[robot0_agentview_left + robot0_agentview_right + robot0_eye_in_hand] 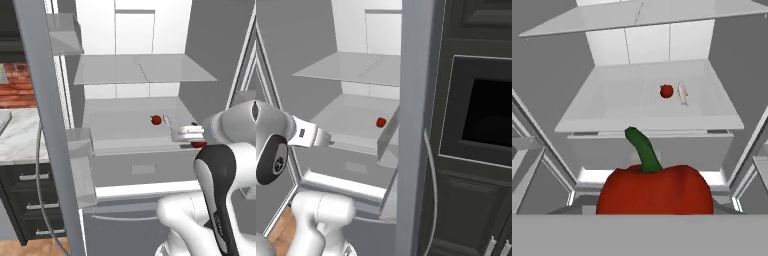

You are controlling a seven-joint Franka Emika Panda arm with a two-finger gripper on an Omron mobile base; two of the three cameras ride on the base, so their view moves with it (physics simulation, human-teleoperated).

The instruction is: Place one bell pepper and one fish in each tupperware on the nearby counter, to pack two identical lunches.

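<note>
A large red bell pepper (656, 190) with a green stem fills the bottom of the hand view, right at my fingertips. My gripper (192, 136) is shut on it, in the air in front of the open fridge's lower shelf, and the pepper shows as a red patch (199, 144) under the hand. Farther back on that shelf lie a second red bell pepper (666, 91) and a pale fish (683, 93) side by side. In the left base view, the white marble counter (22, 142) lies at the left, with a corner of a flat light grey tupperware (3, 121) on it.
The fridge's open door (47, 125), with its clear bins, stands between the fridge and the counter. A glass shelf (140, 69) hangs above the lower shelf. Drawers sit below it. In the right base view, the other fridge door (413, 125) and a black wall oven (476, 115) stand at the right.
</note>
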